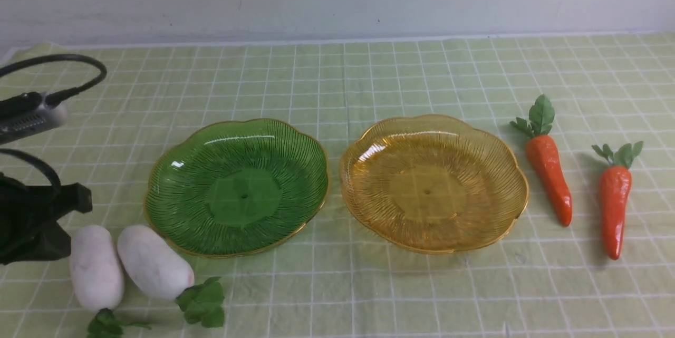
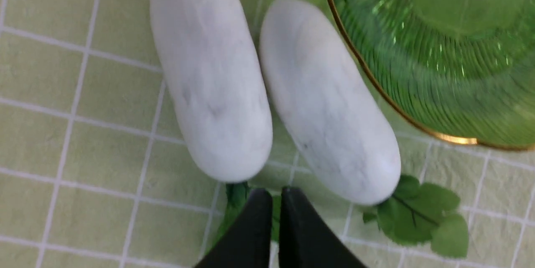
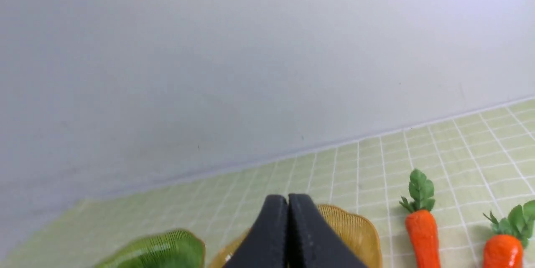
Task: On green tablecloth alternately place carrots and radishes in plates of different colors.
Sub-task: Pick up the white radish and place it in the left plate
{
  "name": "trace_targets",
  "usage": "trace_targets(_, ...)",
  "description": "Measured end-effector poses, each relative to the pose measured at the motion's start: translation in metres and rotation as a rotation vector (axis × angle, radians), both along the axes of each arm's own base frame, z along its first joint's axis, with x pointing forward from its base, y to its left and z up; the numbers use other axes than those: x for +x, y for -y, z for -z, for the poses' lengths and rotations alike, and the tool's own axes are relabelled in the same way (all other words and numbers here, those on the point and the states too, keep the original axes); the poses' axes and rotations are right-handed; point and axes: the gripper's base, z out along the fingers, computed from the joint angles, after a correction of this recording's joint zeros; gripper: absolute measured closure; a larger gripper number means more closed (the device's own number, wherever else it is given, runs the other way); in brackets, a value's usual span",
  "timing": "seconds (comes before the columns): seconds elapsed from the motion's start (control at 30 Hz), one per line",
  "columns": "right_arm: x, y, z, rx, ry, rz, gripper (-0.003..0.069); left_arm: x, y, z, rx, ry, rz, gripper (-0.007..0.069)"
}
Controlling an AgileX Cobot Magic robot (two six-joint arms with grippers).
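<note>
From my seat, the front view gives me the green plate (image 1: 243,195) and the amber plate (image 1: 427,190) side by side on the pale green tablecloth (image 1: 411,285), both bare inside, so I judge the job is at its opening step. Two white radishes lie at the green plate's near left, a left-hand one (image 1: 96,269) and a right-hand one (image 1: 154,263) slanting close by the rim; two carrots, the inner (image 1: 549,177) and the outer (image 1: 615,211), lie to the right of the amber plate. My left arm (image 1: 37,216) comes in beside the radishes and is plainly the nearer one. The left wrist view settles the relation I care about: the left gripper (image 2: 273,195) has its fingers all but together, nothing between them, over the leafy end of the left-hand radish, whose long axis runs away from the fingertips. The right-hand radish points away too, on more of a slant — its leaves are off to the side of the fingers. I would open wide, move in over one white body and close across its width; the narrow gap between the two could let a finger nudge the neighbour. In the right wrist view the right gripper (image 3: 288,201) is closed on nothing, facing the wall (image 3: 250,71) — both carrots ahead of it, well apart from its tips.
</note>
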Motion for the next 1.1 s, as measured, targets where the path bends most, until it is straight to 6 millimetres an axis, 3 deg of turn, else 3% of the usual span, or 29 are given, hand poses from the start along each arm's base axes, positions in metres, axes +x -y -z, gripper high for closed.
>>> trace_targets(0.13,0.014,-0.003,-0.023,-0.138,-0.176,-0.05,0.0673,0.019,-0.017,0.006,-0.002,-0.001,-0.036,0.0608)
trace_targets(0.3,0.043,-0.003,-0.025,-0.219,-0.429,-0.11,0.0673,0.037,-0.025,0.025,0.016,-0.02,0.001,0.056)
trace_targets(0.53,0.06,-0.003,-0.015,-0.256,-0.524,-0.145,0.0673,0.057,-0.032,0.052,0.031,-0.02,0.013,0.0319)
trace_targets(0.57,0.06,-0.003,-0.015,-0.262,-0.523,-0.147,0.0673,0.061,-0.032,0.061,0.019,-0.035,0.005,0.0231)
trace_targets(0.63,0.06,-0.003,-0.015,-0.264,-0.517,-0.145,0.0673,0.065,-0.032,0.071,-0.003,-0.055,-0.007,0.0132)
trace_targets(0.77,0.061,-0.003,-0.016,-0.264,-0.509,-0.141,0.0673,0.07,-0.033,0.093,-0.033,-0.115,-0.018,0.002)
trace_targets(0.87,0.061,-0.003,-0.016,-0.265,-0.507,-0.14,0.0673,0.073,-0.034,0.106,-0.044,-0.149,-0.03,0.0041)
trace_targets(0.93,0.061,-0.003,-0.016,-0.266,-0.506,-0.14,0.0673,0.074,-0.035,0.109,-0.053,-0.161,-0.061,0.0152)
trace_targets(1.1,0.061,-0.003,-0.016,-0.266,-0.506,-0.14,0.0673,0.078,-0.037,0.097,-0.034,-0.152,-0.06,0.0156)
